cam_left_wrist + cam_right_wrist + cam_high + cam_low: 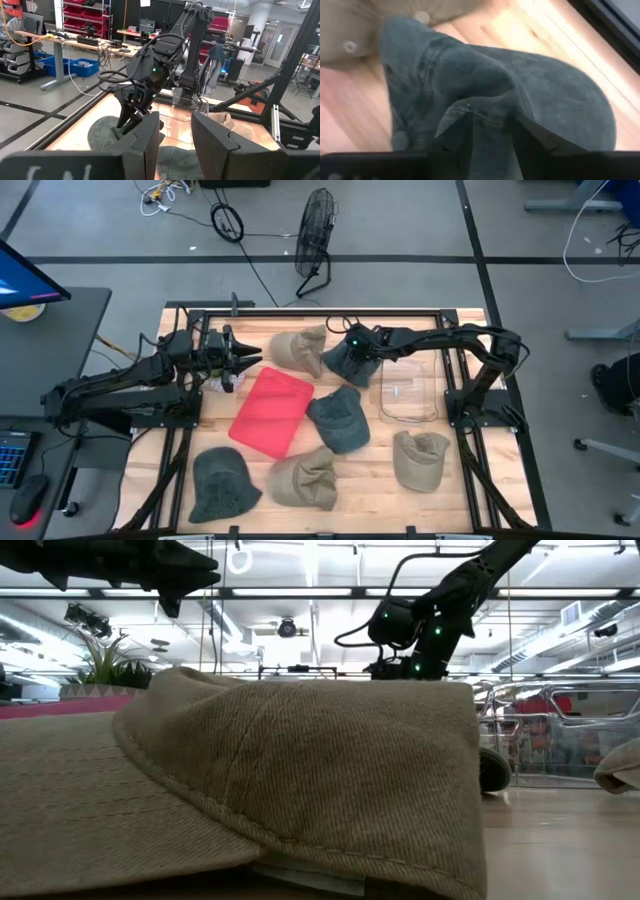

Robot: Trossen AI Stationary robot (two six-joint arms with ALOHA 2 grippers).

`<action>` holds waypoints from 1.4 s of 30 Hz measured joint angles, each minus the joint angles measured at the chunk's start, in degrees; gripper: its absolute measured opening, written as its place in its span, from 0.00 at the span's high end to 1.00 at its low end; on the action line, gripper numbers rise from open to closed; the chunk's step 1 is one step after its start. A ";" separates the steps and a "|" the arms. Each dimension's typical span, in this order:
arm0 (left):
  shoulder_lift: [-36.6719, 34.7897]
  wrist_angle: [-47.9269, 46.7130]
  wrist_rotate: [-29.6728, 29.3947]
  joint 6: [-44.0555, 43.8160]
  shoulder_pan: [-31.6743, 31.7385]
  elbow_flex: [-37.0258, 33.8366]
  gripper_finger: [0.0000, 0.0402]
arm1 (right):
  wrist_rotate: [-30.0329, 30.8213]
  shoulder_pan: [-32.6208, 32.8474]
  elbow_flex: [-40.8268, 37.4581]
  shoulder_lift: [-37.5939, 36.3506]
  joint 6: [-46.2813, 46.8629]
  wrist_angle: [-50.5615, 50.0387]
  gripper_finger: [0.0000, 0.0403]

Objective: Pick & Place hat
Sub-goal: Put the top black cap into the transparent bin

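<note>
The dark grey hat (pixel 350 366) lies near the table's far edge, next to a tan hat (pixel 300 348); it fills the right wrist view (pixel 555 95). My right gripper (pixel 353 350) stands over it, pointing down, and is closing on its cloth. The left wrist view shows that gripper (pixel 131 119) on the hat (pixel 102 134). My left gripper (pixel 256 360) hovers open to the left of the tan hat and touches nothing; its fingers (pixel 145 140) stand apart. My right gripper (pixel 490 122) closes on a raised fold of the dark grey hat's crown (pixel 487 102), its two fingers still apart, coming from above and pointing down. The cloth rises into a ridge at the fingers, and the remainder of the hat lies on the table.
A red flat tray (pixel 272 412) lies mid-table and a clear container (pixel 408 390) to its right. Other hats lie around: dark grey (pixel 340 418), dark (pixel 222 485), tan (pixel 305 478) and tan (pixel 420 460). The black frame (pixel 320 310) runs round the table.
</note>
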 joint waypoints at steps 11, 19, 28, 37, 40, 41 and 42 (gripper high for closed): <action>0.00 -0.02 0.00 -0.01 0.00 0.00 0.71 | 0.21 -0.71 0.00 0.42 -4.95 0.30 0.96; 0.00 -0.44 0.00 -0.02 0.00 0.00 0.71 | 0.11 2.84 -0.07 -3.66 -6.28 0.00 0.99; 0.00 -0.42 0.00 -0.04 0.00 0.00 0.71 | 0.20 12.20 2.54 -21.48 -10.67 -7.09 1.00; 0.00 -0.46 0.02 -0.09 0.00 0.00 0.71 | 0.70 23.42 11.76 -34.26 -19.42 -37.75 1.00; 0.00 -0.50 0.02 -0.09 0.00 0.00 0.71 | 3.31 24.42 12.28 -36.39 -19.30 -47.06 1.00; 0.00 -0.55 0.02 -0.09 0.00 0.00 0.71 | 4.47 24.40 12.21 -36.99 -19.30 -49.65 1.00; 0.00 -0.62 0.02 -0.09 -0.02 0.01 0.71 | 5.60 24.34 11.93 -37.56 -19.29 -51.60 1.00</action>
